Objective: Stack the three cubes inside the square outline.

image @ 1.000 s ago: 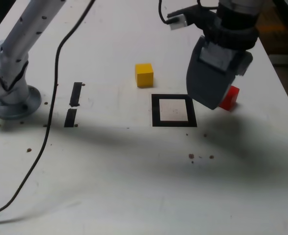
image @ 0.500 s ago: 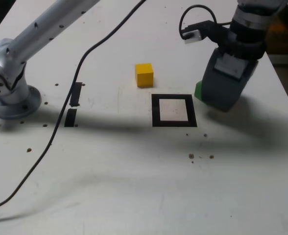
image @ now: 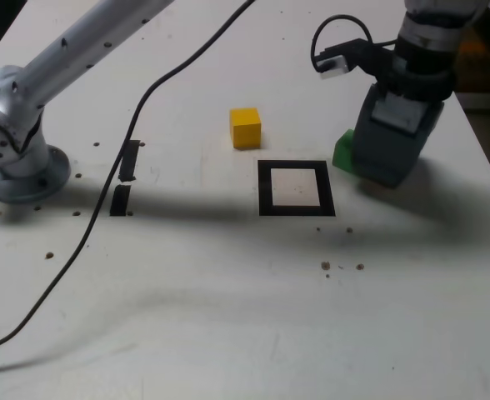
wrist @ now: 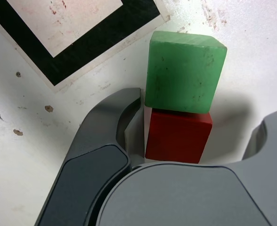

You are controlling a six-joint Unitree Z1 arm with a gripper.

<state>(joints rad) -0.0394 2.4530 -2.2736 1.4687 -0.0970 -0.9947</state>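
Three cubes: one yellow cube, one green cube, one red cube between the gripper jaws, apparently ungripped.

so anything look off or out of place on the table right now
Nothing is damaged or spilled. Small dark specks litter the white table. The green cube and red cube sit touching each other just outside the square outline, only the red one between the gripper jaws.

- Green cube: matt, faintly speckled faces.
- Red cube: matt, smooth.
- Gripper: smooth grey plastic, soft sheen.
- Square outline: black matt tape.
- Table: white, matt, spotted with crumbs.
- Arm base: brushed metal.
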